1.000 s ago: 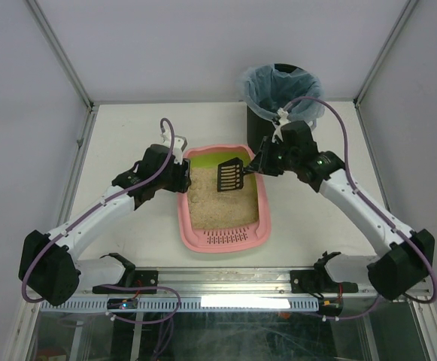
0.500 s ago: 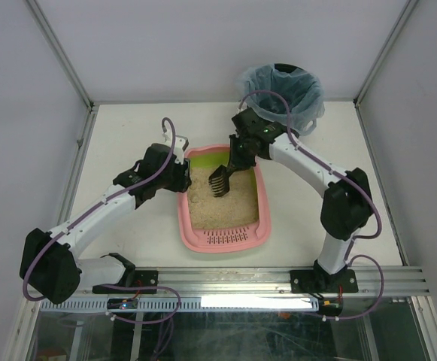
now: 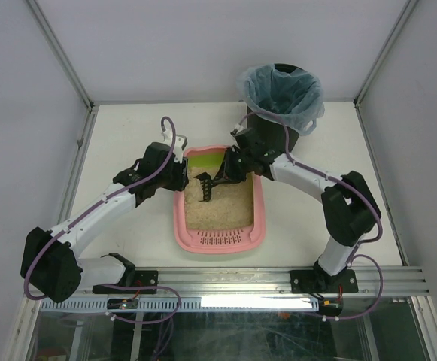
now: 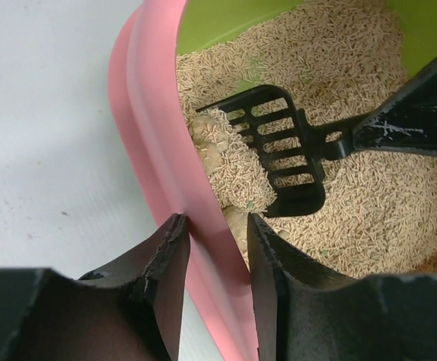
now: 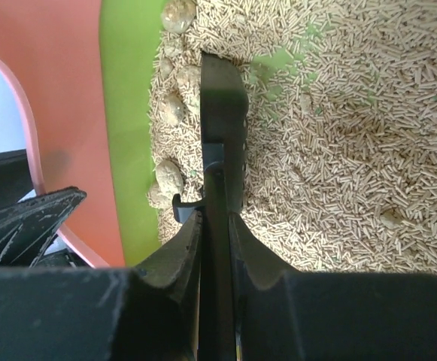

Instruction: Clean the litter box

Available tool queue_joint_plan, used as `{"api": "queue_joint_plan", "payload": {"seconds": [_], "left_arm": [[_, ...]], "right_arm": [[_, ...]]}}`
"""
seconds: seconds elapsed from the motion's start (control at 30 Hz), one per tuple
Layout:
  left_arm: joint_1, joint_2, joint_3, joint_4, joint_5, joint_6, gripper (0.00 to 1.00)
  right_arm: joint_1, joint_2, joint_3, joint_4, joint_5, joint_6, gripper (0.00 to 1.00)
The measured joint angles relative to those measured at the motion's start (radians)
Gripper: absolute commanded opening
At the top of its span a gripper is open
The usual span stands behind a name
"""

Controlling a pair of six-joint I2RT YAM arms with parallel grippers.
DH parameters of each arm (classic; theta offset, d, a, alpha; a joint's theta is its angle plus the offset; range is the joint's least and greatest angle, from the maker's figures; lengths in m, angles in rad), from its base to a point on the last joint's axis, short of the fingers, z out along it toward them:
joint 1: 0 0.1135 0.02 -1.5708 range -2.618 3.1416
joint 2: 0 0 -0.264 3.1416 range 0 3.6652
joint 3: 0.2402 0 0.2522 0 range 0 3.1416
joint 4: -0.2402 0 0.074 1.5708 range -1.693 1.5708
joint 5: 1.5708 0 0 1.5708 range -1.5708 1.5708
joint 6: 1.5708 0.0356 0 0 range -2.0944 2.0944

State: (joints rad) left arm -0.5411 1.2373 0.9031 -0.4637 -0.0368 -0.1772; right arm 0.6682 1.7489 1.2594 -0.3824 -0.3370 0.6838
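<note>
The pink litter box [image 3: 218,242] with its lime-green inner wall lies mid-table, holding beige pellet litter. My left gripper [image 3: 179,174] straddles its left rim [image 4: 147,128], one finger outside and one inside, closed against the rim [image 4: 216,219]. My right gripper [image 3: 229,169] is shut on the handle of the black slotted scoop [image 3: 205,186]. The scoop head [image 4: 278,147] is dug into the litter close to the left wall. Pale clumps [image 5: 169,177] lie along the green wall beside the scoop blade [image 5: 222,98], which my right gripper [image 5: 213,214] holds edge-on.
A black bin [image 3: 280,90] lined with a pale blue bag stands at the back right, just behind the right arm. The box's slotted grille [image 3: 220,239] faces the near edge. Metal frame posts border the white table.
The right arm swung the scoop from the box's far end down into the litter towards the left wall. The left jaws narrowed on the rim. The box shifted slightly left.
</note>
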Motion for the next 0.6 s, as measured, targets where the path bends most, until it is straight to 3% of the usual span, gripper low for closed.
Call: {"api": "queue_joint_plan", "payload": {"seconds": [0.27,0.6], "left_arm": [[0.0,0.0,0.001,-0.004,-0.033,0.007,0.32],[0.0,0.0,0.003,-0.003,-0.034,0.007,0.33]], "right_arm": [[0.003,-0.115,-0.214,0.225,0.005,0.135,0.0],[0.046,-0.274,-0.337,0.259,0.073,0.212,0.0]]}}
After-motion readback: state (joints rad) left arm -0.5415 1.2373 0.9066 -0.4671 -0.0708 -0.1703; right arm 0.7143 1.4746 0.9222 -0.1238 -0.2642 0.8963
